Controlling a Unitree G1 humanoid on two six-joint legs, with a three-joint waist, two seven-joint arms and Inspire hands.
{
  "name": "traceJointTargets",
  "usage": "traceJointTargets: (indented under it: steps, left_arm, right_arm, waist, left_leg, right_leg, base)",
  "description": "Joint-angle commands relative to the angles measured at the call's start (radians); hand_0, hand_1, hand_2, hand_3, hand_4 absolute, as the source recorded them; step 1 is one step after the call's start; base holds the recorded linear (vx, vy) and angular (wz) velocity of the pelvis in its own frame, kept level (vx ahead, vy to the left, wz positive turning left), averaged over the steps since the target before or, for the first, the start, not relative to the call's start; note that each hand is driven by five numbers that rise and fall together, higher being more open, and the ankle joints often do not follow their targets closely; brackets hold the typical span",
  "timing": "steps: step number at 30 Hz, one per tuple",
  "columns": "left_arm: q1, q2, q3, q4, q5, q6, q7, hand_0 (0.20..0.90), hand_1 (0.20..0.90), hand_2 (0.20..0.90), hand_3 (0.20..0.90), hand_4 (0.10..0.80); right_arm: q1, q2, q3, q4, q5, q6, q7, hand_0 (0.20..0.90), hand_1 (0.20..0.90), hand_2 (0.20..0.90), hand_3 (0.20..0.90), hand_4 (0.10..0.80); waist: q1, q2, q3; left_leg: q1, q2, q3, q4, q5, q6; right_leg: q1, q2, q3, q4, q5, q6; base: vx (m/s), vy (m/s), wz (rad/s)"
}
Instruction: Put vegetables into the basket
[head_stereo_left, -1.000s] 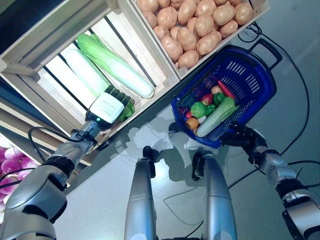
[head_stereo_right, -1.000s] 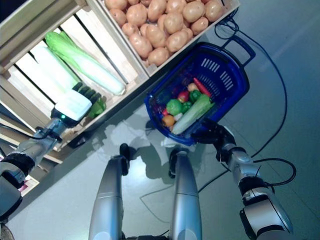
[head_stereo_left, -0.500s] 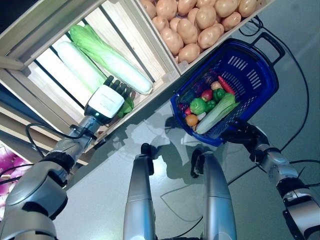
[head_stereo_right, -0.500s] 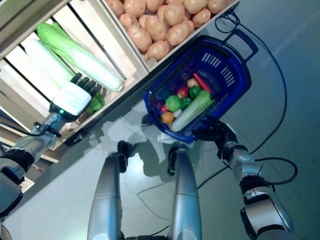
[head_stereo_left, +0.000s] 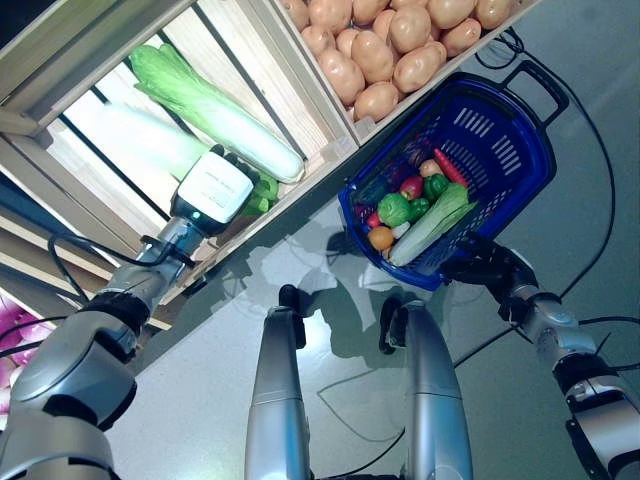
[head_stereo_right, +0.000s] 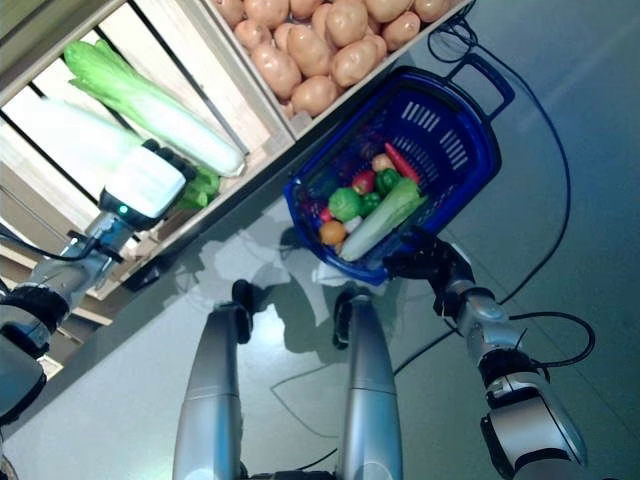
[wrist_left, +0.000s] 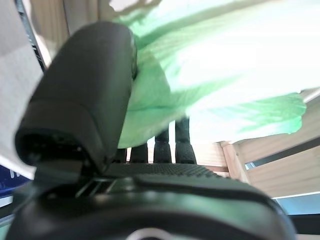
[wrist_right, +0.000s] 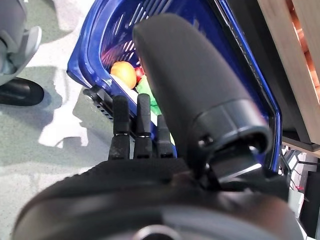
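Left hand (head_stereo_left: 212, 190): sat at the left centre of the left eye view, reaching into the wooden crate (head_stereo_left: 120, 70) at the upper left. In the left wrist view its fingers (wrist_left: 167, 145) and thumb were closing around the pale green leaves of a cabbage (wrist_left: 200, 90), not yet clamping it.
Cabbages: a second long cabbage (head_stereo_left: 215, 110) lay diagonally in the same crate, just above the left hand; the leafy end of the first one showed green beside the fingers.
Right hand (head_stereo_left: 487, 268): sat at the right centre of the left eye view, at the lower rim of the basket (head_stereo_left: 520, 140). In the right wrist view its fingers (wrist_right: 135, 130) were open under the basket's blue edge with the thumb over it, not gripping the rim.
Basket: blue plastic, in the upper right of the frame, tilted, with a black handle at its far end. It held a long green vegetable (head_stereo_left: 432, 222), a round green one, red pieces and an orange one.
Potatoes (head_stereo_left: 385, 45): piled in a second crate at the upper centre, just above the basket.
Floor (head_stereo_left: 180, 400): grey, across the lower part of the frame.
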Motion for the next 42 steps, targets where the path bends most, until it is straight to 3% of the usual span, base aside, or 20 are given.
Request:
traceJointTargets:
  steps: [1,9,19,26,32,35,37,42]
  left_arm:
    - [-0.078,0.039,0.026,0.010,-0.013,0.013,0.045,0.300,0.300,0.300,0.300,0.400]
    - [-0.078,0.042,0.035,0.009,-0.041,0.014,0.068,0.300,0.300,0.300,0.300,0.400]
    - [-0.011,0.083,0.103,-0.089,-0.067,-0.073,0.211,0.300,0.300,0.300,0.300,0.400]
    - [0.145,0.066,0.233,-0.182,-0.225,-0.154,0.276,0.300,0.300,0.300,0.300,0.400]
    - [0.339,-0.009,0.402,-0.340,-0.317,-0.267,0.281,0.300,0.300,0.300,0.300,0.400]
    - [0.442,-0.057,0.481,-0.471,-0.423,-0.321,0.207,0.300,0.300,0.300,0.300,0.400]
    - [0.523,-0.117,0.551,-0.546,-0.512,-0.407,0.105,0.300,0.300,0.300,0.300,0.400]
    - [0.665,-0.256,0.685,-0.714,-0.904,-0.505,-0.279,0.300,0.300,0.300,0.300,0.400]
  right_arm:
    - [0.015,-0.070,-0.038,-0.010,0.065,-0.046,-0.033,0.900,0.900,0.900,0.900,0.800]
    - [0.004,-0.067,-0.032,-0.011,0.073,-0.050,-0.032,0.900,0.900,0.900,0.900,0.800]
    - [0.066,-0.019,-0.042,-0.038,0.063,-0.062,-0.030,0.900,0.900,0.900,0.900,0.800]
    - [0.177,0.055,-0.065,-0.053,0.043,-0.094,-0.044,0.900,0.900,0.900,0.900,0.800]
    - [0.308,0.106,-0.103,-0.088,0.029,-0.135,-0.035,0.900,0.900,0.900,0.900,0.800]
    - [0.370,0.137,-0.121,-0.126,0.018,-0.154,-0.043,0.900,0.900,0.900,0.900,0.800]
    - [0.416,0.165,-0.133,-0.159,-0.026,-0.167,-0.050,0.900,0.900,0.900,0.900,0.800]
    - [0.498,0.204,-0.169,-0.280,-0.057,-0.143,-0.063,0.900,0.900,0.900,0.900,0.800]
  waist:
    - [-0.006,-0.001,-0.002]
    - [-0.004,-0.003,-0.002]
    - [0.001,0.001,-0.002]
    - [0.025,0.000,-0.061]
    - [0.063,-0.008,-0.131]
    - [0.081,-0.005,-0.165]
    - [0.093,-0.007,-0.193]
    - [0.106,-0.013,-0.262]
  left_leg:
    - [0.062,-0.011,0.066,0.027,-0.121,0.052]
    - [0.077,-0.004,0.075,0.007,-0.115,0.054]
    - [0.265,0.001,0.098,-0.200,-0.027,0.030]
    - [0.443,-0.026,0.088,-0.400,0.041,0.033]
    - [0.591,-0.059,0.064,-0.592,0.108,0.041]
    - [0.674,-0.067,0.060,-0.702,0.138,0.044]
    - [0.741,-0.067,0.058,-0.770,0.148,0.044]
    - [0.849,-0.066,0.062,-0.871,0.162,0.043]
  right_leg:
    - [0.077,-0.018,0.007,-0.106,0.100,0.033]
    - [0.091,-0.017,0.001,-0.120,0.103,0.032]
    - [0.282,-0.018,-0.024,-0.320,0.166,0.038]
    - [0.476,-0.026,-0.061,-0.538,0.214,0.046]
    - [0.652,-0.043,-0.129,-0.760,0.277,0.062]
    - [0.747,-0.041,-0.164,-0.867,0.305,0.073]
    - [0.817,-0.039,-0.183,-0.927,0.317,0.081]
    - [0.939,-0.034,-0.216,-1.035,0.343,0.094]
  base:
    - [0.000,0.000,0.00]
    - [0.000,0.000,0.00]
    - [0.049,-0.030,0.05]
    - [0.143,-0.036,0.07]
    - [0.155,-0.054,0.07]
    - [0.157,-0.050,-0.02]
    - [0.171,-0.039,0.05]
    - [0.150,-0.021,0.12]
